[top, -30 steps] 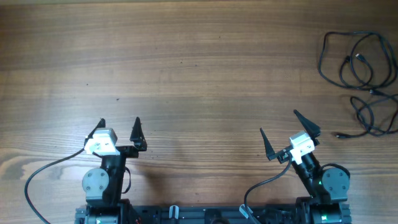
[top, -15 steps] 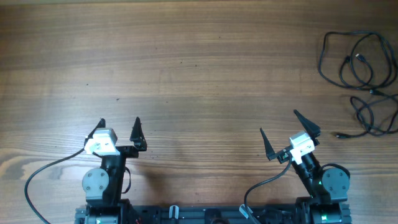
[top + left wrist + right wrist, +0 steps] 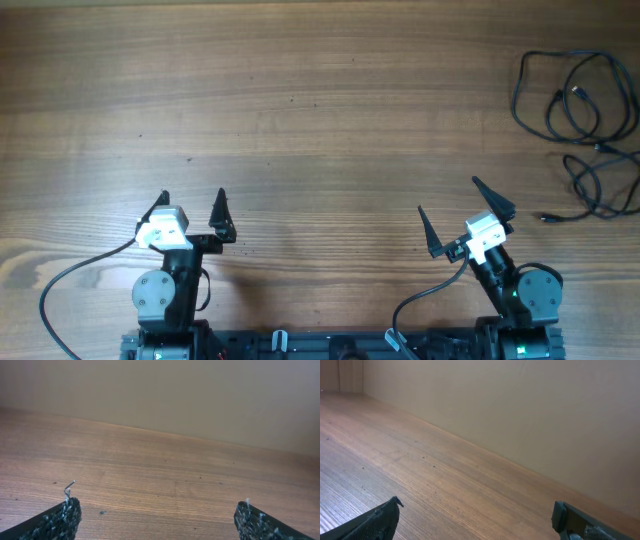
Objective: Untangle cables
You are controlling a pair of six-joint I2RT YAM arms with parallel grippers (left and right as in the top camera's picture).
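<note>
The cables lie as thin black cords in tangled loose loops at the far right of the wooden table, with a small plug end trailing toward the front. My left gripper hovers open near the front left, far from them, with nothing between its fingers. My right gripper is open too, near the front right, left of and nearer the front than the tangle. Neither wrist view shows the cables; the left gripper and right gripper frame only bare wood.
The wooden table stretches across the whole view. The arm bases and their thicker black leads sit along the front edge. A plain beige wall rises behind the table's far edge.
</note>
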